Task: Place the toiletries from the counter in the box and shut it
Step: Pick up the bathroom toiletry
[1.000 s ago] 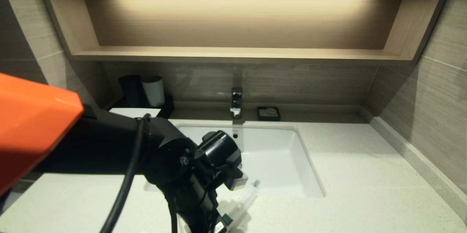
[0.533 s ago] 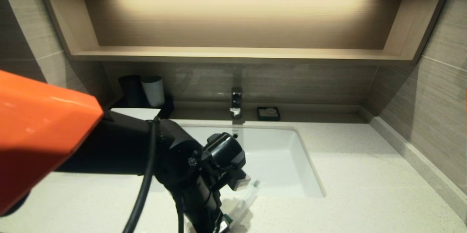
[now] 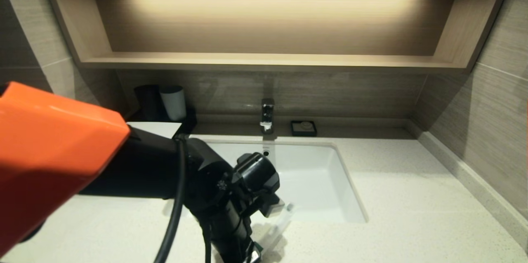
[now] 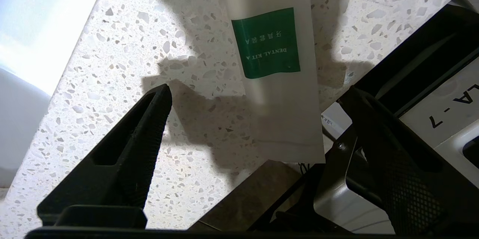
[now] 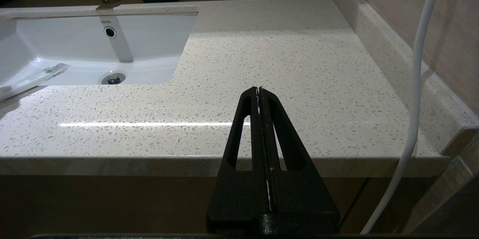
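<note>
Your left pincer (image 4: 258, 119) has slid closer over the dental kit sleeve (image 4: 271, 63) near the sink (image 3: 330, 180), wide open, ready to grab. Your right pincer (image 5: 259, 93) is closed.

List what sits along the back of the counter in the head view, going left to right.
black cup → white cup → faucet → soap dish. Nearer, the left gripper hangs open over a dental kit sleeve; the right gripper stays parked, shut, off the counter edge.
</note>
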{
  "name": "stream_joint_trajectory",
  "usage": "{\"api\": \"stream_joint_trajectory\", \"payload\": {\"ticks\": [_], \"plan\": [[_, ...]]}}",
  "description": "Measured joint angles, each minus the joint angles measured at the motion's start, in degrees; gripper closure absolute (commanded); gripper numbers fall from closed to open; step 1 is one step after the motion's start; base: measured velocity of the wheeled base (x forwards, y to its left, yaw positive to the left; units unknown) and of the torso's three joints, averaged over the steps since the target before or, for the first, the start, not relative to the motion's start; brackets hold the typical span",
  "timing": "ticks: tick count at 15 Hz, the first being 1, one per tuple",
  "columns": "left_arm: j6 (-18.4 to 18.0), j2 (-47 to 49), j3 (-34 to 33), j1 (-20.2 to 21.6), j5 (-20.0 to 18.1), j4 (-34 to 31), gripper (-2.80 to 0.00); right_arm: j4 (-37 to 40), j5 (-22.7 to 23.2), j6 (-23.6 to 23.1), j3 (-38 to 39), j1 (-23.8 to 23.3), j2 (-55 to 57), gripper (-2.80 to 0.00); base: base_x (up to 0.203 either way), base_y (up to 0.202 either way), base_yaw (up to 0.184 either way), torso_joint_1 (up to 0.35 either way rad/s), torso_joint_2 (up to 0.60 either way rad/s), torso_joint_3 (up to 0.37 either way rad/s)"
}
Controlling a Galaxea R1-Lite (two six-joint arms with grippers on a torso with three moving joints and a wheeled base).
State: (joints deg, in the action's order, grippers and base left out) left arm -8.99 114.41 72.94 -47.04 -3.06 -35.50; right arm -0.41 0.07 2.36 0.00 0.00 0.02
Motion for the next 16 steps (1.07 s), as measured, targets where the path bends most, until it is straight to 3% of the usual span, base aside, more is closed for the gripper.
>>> {"api": "stream_joint_trajectory", "payload": {"ticks": [16], "plan": [[-0.04, 0.94, -0.09, -0.52, 2.21, 0.02, -2.80, 0.00, 0.00, -0.02, 0.00, 0.00, 0.00, 0.00, 0.000, 0.000, 0.000, 0.000, 0.00, 0.000]]}}
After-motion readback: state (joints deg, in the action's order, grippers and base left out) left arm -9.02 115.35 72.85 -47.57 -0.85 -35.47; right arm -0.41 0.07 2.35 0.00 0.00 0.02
